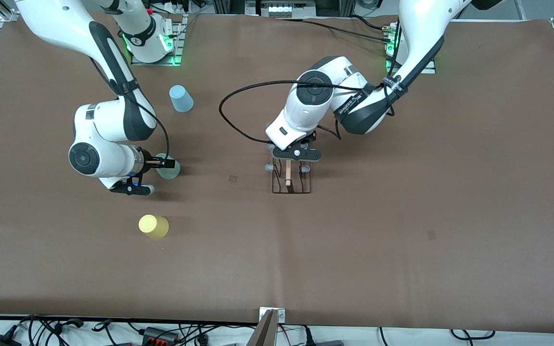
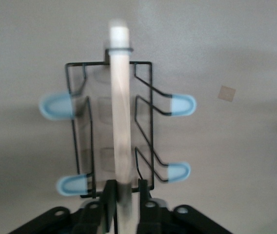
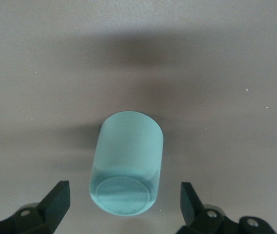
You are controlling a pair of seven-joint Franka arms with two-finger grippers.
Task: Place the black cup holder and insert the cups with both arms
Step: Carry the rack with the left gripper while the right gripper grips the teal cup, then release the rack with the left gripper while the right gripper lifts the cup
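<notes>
Right wrist view shows my right gripper [image 3: 124,200] spread wide around the mint cup [image 3: 126,163] standing upside down on the table [image 3: 236,73]; I should centre, then close gently, while my left gripper [image 2: 124,192] opens around the black cup holder's rod mid-table.

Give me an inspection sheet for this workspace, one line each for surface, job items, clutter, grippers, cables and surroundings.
Surface: brown table cover, a few small dark marks.
Job's things: black cup holder on the table; mint cup, blue cup and yellow cup stand upside down toward the right arm's end, none on the holder.
Clutter: nothing seen.
Grippers: left gripper opening around the holder's wooden handle; right gripper open, its fingers either side of the mint cup.
Cables: black cable loops from the left arm.
Surroundings: plugs and leads along the table edge nearest the front camera.
</notes>
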